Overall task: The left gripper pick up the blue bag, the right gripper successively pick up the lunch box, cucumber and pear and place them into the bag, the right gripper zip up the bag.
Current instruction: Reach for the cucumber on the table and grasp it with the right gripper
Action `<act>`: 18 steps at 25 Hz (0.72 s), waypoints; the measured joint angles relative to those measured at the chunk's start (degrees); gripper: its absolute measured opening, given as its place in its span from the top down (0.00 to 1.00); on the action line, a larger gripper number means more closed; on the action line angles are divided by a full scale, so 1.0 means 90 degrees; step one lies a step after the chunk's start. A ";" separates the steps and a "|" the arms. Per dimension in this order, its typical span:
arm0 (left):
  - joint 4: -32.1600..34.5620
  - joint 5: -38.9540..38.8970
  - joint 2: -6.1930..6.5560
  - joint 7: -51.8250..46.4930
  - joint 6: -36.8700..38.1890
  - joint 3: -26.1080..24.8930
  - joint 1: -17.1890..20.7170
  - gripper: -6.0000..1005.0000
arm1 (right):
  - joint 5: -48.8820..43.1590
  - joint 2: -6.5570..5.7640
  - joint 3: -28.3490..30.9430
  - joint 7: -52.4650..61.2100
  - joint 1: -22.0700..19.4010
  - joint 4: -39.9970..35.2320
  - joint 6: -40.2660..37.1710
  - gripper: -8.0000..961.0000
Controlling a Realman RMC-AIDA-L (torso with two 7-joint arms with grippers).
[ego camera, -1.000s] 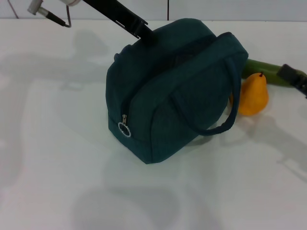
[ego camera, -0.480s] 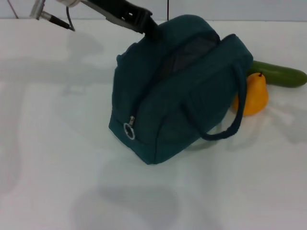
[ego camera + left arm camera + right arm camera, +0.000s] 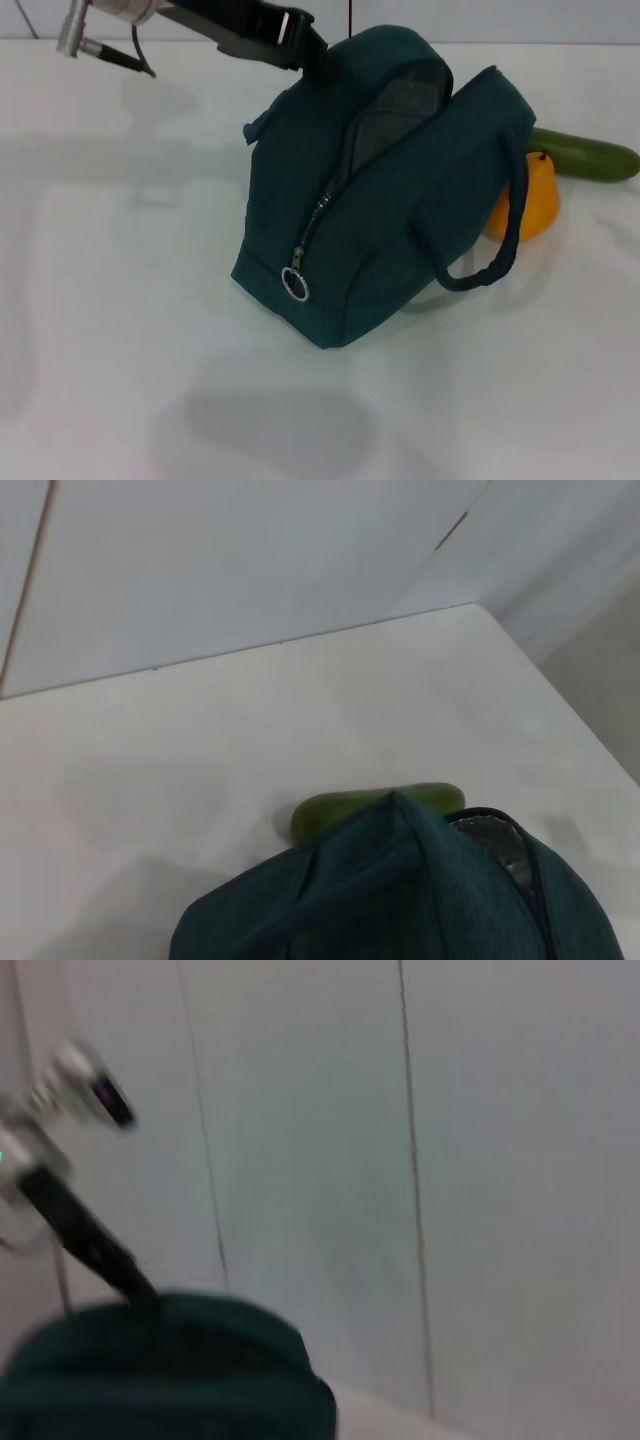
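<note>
The left gripper reaches in from the upper left, its fingers apparently clamped on the blue bag's top edge, tilting it on the surface; the pear and cucumber lie behind.

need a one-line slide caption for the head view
Left gripper lifts the far top edge of the blue bag, zipper partly open; pear and cucumber wait behind on the table.

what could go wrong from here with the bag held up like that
The left gripper holds the blue bag only at its top back edge, so it rests tilted on the table and may slip or swing. Its opening looks narrow for loading. The hanging handle sits close to the pear and cucumber, which could hinder picking.
</note>
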 joint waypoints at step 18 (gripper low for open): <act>0.0124 -0.0020 -0.0098 0.0048 -0.0205 0.0001 -0.0002 0.95 | -0.3405 -0.0049 -0.1533 0.1546 0.1595 -0.0790 0.1764 0.25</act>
